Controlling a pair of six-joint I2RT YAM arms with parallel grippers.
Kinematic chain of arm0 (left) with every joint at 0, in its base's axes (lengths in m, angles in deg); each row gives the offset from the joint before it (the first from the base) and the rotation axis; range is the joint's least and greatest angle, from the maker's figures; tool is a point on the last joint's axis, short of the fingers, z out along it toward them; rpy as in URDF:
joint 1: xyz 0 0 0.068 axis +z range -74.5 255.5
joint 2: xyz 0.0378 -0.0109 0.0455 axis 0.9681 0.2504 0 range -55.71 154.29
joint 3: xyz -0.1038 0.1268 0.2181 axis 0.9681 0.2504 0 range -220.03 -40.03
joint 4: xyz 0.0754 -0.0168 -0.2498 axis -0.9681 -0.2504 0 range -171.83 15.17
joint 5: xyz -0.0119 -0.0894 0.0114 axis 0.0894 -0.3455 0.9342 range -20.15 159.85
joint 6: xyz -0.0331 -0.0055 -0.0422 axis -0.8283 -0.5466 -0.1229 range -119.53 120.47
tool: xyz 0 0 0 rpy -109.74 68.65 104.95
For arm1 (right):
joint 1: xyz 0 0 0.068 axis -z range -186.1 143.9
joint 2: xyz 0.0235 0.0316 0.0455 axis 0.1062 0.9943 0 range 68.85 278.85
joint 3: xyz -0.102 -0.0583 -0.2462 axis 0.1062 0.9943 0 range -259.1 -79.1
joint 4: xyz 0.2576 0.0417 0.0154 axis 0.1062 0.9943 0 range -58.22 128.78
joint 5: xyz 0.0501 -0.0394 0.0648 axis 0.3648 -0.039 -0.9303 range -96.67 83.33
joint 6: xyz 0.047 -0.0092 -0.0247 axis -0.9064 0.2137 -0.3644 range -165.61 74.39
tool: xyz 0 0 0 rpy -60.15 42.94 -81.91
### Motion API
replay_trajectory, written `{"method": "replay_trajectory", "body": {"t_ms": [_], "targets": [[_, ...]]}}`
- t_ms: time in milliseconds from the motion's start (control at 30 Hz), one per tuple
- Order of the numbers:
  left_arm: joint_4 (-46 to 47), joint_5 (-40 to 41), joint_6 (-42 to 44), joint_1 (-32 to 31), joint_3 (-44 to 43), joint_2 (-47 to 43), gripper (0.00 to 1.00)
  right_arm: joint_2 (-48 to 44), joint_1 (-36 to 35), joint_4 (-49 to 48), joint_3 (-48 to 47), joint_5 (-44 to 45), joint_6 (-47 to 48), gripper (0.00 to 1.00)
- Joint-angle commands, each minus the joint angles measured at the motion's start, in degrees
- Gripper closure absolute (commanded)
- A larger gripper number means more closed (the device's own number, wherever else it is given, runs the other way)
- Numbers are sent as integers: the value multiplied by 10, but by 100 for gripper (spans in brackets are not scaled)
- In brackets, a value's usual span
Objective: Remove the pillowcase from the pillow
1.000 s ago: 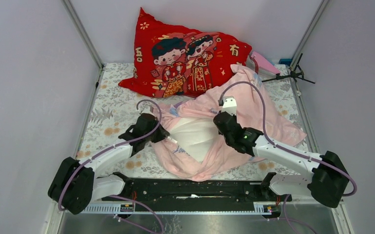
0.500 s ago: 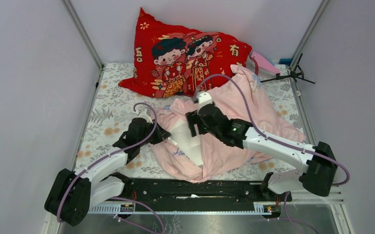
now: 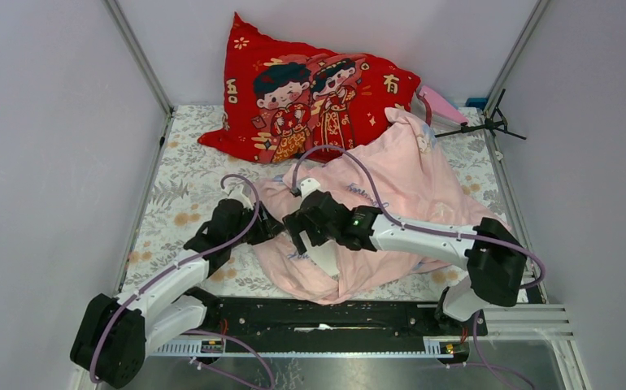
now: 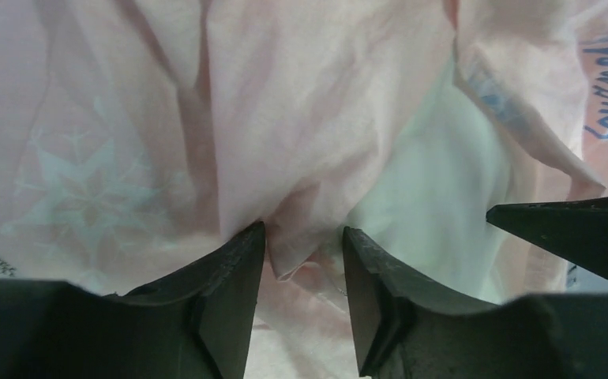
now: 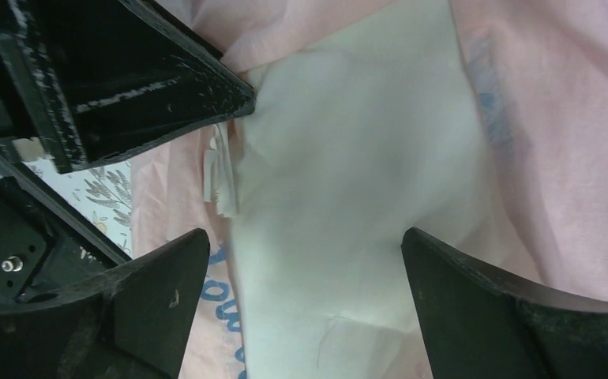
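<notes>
The pale pink pillowcase (image 3: 411, 175) lies rumpled across the middle of the table. A strip of the cream-white pillow (image 3: 323, 257) shows at its near left opening. My left gripper (image 3: 272, 230) sits at that opening. In the left wrist view the left gripper (image 4: 302, 237) is open, with a loose fold of the pillowcase (image 4: 285, 95) hanging between its fingertips. My right gripper (image 3: 300, 238) is close beside it. Seen from the right wrist, the right gripper (image 5: 305, 241) is wide open over the bare pillow (image 5: 348, 158), with the pillowcase (image 5: 553, 118) on its right.
A big red cartoon-printed cushion (image 3: 310, 97) leans on the back wall. A black stand (image 3: 489, 123) lies at the back right. The floral table cover (image 3: 180, 187) is bare on the left. Metal posts and grey walls close in both sides.
My right arm swung left from the pillowcase's middle to the exposed pillow and opened. The left gripper opened too, loosening the pink fold. Pink fabric now covers more of the pillow.
</notes>
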Motion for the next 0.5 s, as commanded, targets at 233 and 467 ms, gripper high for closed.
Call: {"method": "replay_trajectory", "body": {"t_ms": [233,467], "targets": [[-21,33,6,-1,-10,33,40,45,12,-5,31,93,-41,24],[-16,30,7,-1,-15,50,40,-36,12,-55,71,137,-36,95]]}}
